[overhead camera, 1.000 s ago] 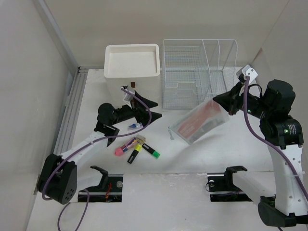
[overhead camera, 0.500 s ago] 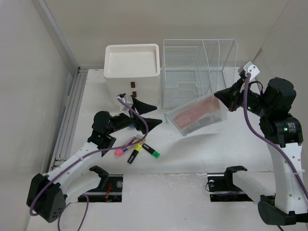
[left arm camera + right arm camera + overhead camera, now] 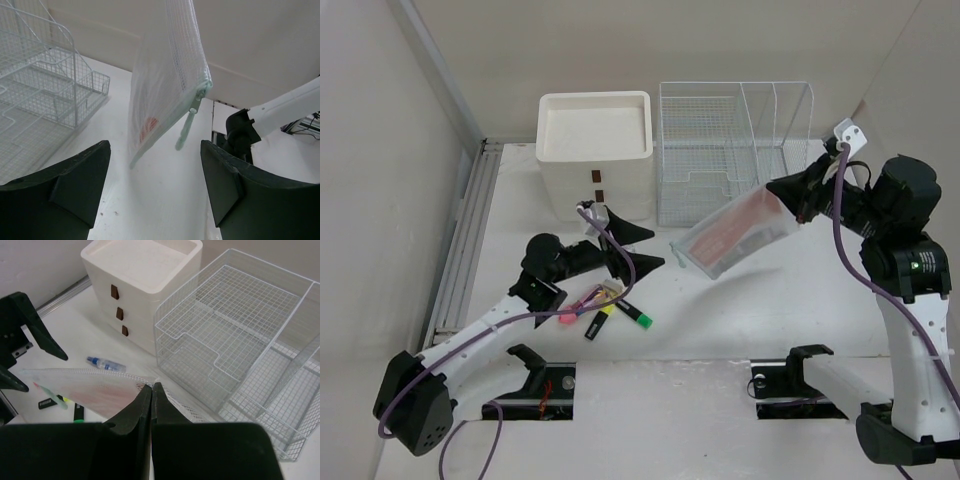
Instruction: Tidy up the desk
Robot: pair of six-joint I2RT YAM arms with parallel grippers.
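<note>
Two arms on this one. The right gripper (image 3: 783,196) is clamped on a corner of the mesh pouch (image 3: 735,235), which hangs tilted just in front of the wire rack (image 3: 720,165), above the desk (image 3: 770,310) the rack stands on. The left gripper (image 3: 640,248) gapes empty left of the rack, over the markers (image 3: 610,310). I'd lift the pouch's low end over the rack's rim first.

Robot lab: arms (image 3: 490,325) bolted to a white desk (image 3: 740,320) boxed by beige walls (image 3: 720,40).
</note>
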